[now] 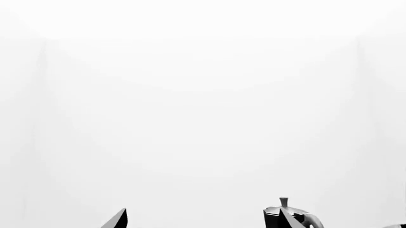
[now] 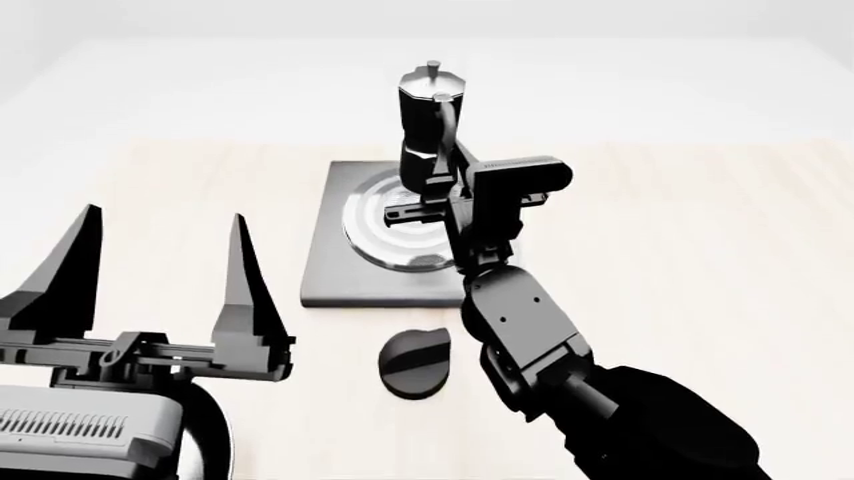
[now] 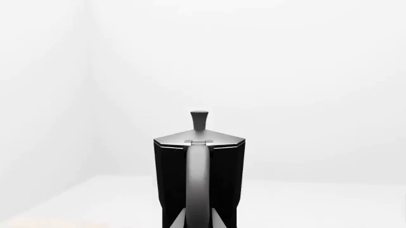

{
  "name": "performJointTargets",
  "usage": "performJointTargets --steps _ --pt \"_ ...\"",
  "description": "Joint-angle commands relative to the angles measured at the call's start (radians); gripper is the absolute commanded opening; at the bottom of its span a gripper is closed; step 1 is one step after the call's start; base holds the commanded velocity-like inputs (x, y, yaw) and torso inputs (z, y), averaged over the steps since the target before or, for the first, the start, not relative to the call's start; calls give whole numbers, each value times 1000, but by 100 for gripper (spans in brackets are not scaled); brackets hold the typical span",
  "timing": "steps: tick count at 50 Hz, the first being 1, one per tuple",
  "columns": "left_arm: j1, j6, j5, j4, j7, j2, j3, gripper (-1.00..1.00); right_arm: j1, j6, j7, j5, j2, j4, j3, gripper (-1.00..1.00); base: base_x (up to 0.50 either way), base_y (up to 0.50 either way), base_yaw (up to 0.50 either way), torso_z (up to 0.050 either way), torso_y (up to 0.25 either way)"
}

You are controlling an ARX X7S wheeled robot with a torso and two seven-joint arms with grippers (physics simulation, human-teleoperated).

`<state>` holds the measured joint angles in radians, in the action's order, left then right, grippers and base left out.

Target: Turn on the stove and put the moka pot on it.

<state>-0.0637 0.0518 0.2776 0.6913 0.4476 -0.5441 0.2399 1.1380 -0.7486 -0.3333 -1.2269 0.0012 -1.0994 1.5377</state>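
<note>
1. Holding the moka pot (image 2: 431, 125) by its side handle, the right gripper (image 2: 441, 190) has its fingers shut on that handle, as far as the head view and the right wrist view show.
2. The moka pot stands upright over the far part of the stove (image 2: 336, 262), by the ring burner (image 2: 387, 225). I cannot tell if its bottom touches the plate or hangs just above it.
3. The pot looks hard and stiff, like metal. It is black, with flat sides and a pinched-in middle. Its lid (image 3: 199, 138) is shiny and silver, with a small knob (image 3: 199, 119) on top.
4. I think it is a bit heavy for its size and smooth, so it may slip or tip. The handle (image 3: 198, 183) is the best place to hold it, as it sticks out from the side and gives the fingers something to close on.
5. The stove is a flat, square, grey plate. The burner in its middle has round rings, one inside the other.
6. The round black stove knob (image 2: 416, 362) lies on the pale wooden table (image 2: 694, 260), just on the near side of the plate.
7. The left gripper (image 2: 167, 275) is at the near left, well apart from the pot. Its two long pointed fingers are spread open and hold nothing.
</note>
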Motion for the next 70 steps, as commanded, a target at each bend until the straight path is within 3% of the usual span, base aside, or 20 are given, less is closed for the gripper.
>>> performJointTargets --steps 1,70 --pt "6 11 -1 -7 0 0 2 100 9 2 -4 53 -1 10 -17 -100 0 0 0 0 -47" --pt "6 25 2 -24 0 -3 17 100 -9 -53 -2 70 -1 12 -20 -100 0 0 0 0 -49"
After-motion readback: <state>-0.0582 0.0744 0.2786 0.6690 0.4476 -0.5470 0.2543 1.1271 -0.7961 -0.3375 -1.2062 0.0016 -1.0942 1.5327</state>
